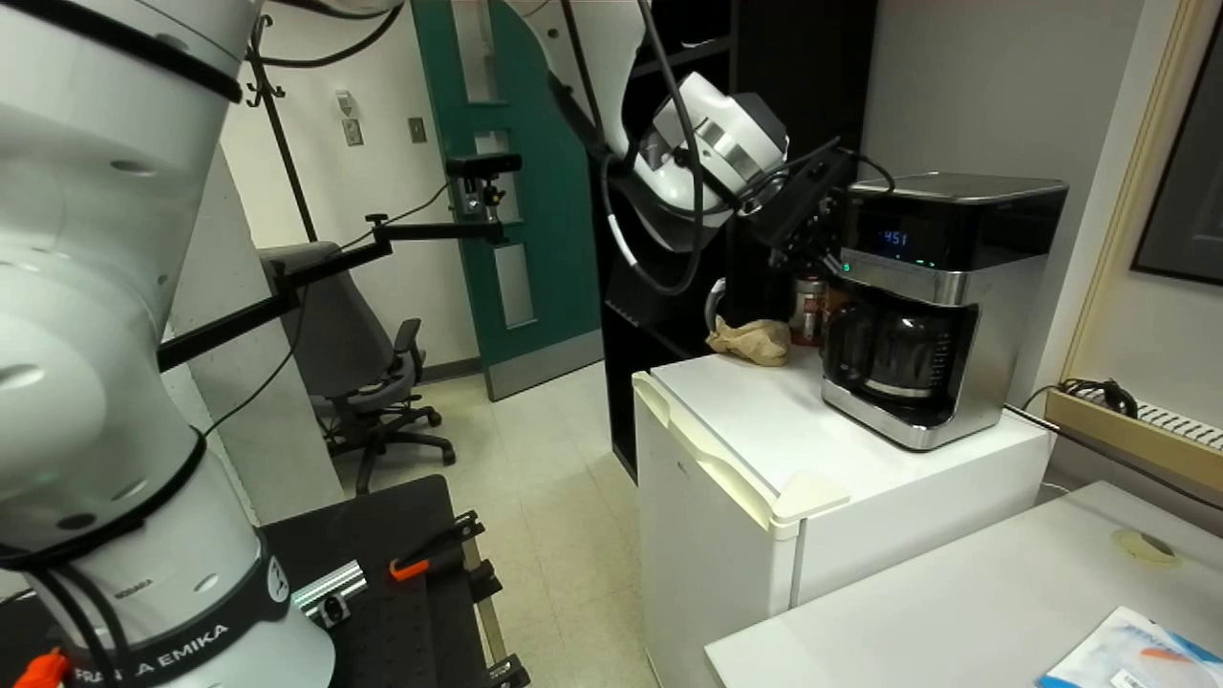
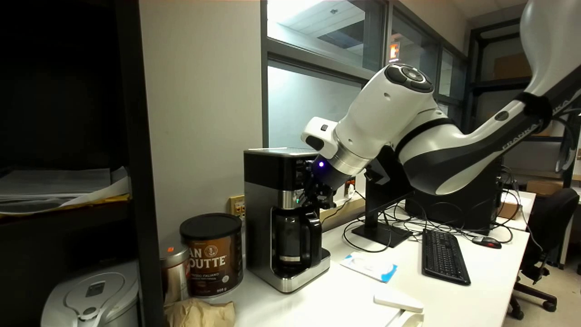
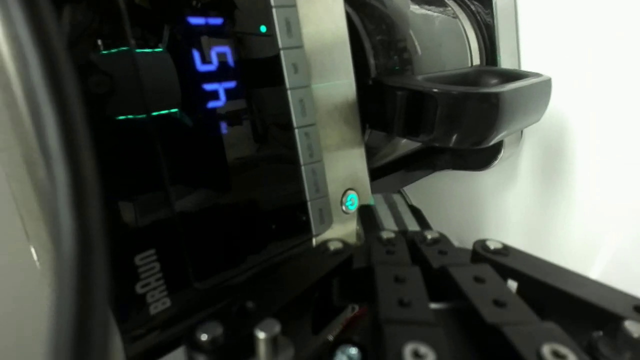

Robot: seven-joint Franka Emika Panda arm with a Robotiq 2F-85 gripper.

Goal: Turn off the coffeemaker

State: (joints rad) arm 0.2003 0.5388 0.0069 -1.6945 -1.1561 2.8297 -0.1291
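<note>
The coffeemaker (image 1: 994, 334) is a boxy black and silver machine standing on the white mini-fridge; it also shows in an exterior view (image 2: 259, 222) and in the wrist view (image 3: 240, 170). Its blue display reads 451. Its round power button (image 3: 351, 201) glows green in the silver band. The dark glass carafe (image 1: 908, 354) sits in its lower front, with its black handle (image 3: 465, 110) sticking out. My gripper (image 3: 392, 210) is shut, with its fingers together and nothing seen between them. The fingertips are at the front panel, just beside the power button; I cannot tell whether they touch it.
The white mini-fridge (image 1: 726, 468) bears the machine. A brown coffee can (image 2: 211, 259), a metal tin (image 2: 174, 272) and a crumpled paper bag (image 2: 199, 313) stand beside it. A white desk (image 1: 908, 612) with a packet (image 2: 370, 266) and keyboard (image 2: 445, 256) adjoins. A black shelf (image 2: 131, 136) stands near.
</note>
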